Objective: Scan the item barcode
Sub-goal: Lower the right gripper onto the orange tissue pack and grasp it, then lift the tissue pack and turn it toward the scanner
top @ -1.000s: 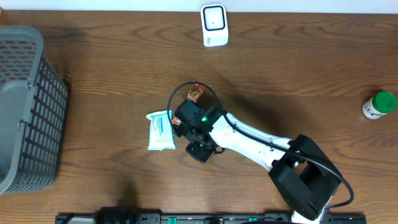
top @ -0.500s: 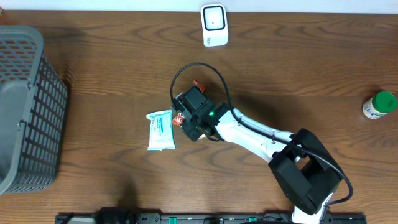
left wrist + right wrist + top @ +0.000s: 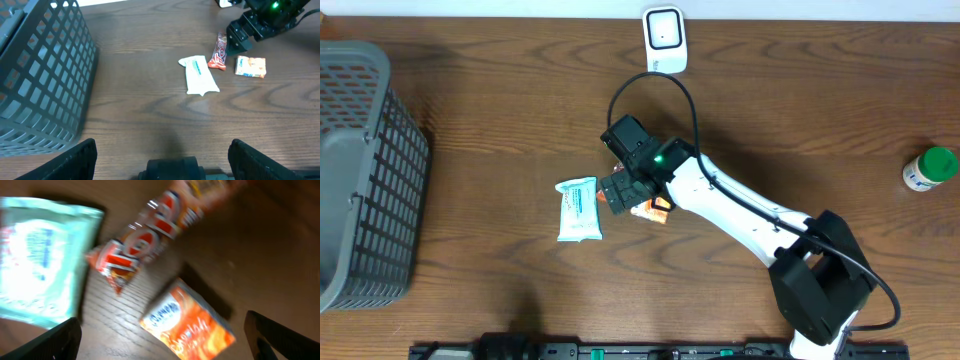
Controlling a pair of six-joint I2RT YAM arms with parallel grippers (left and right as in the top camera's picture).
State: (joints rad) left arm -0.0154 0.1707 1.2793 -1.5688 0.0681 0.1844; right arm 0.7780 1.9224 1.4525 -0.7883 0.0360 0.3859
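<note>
While right end effector (image 3: 622,190) hovers spread wide, small orange cardboard box (image 3: 655,208) lies on brown wooden tabletop (image 3: 470,250) just below, beside red foil snack bar (image 3: 218,50). Left end effector (image 3: 165,150) spread, empty.

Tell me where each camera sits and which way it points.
Overhead: fixed above the table, looking straight down; the right arm reaches over the candy bar and orange packet.
Left wrist: well above the table, facing forward past the basket; the open left claw frames the bottom.
Right wrist: close above the table, facing down at the candy bar; the open right claw fills the bottom corners.
Shared: all three show the wipes packet and orange packet.
</note>
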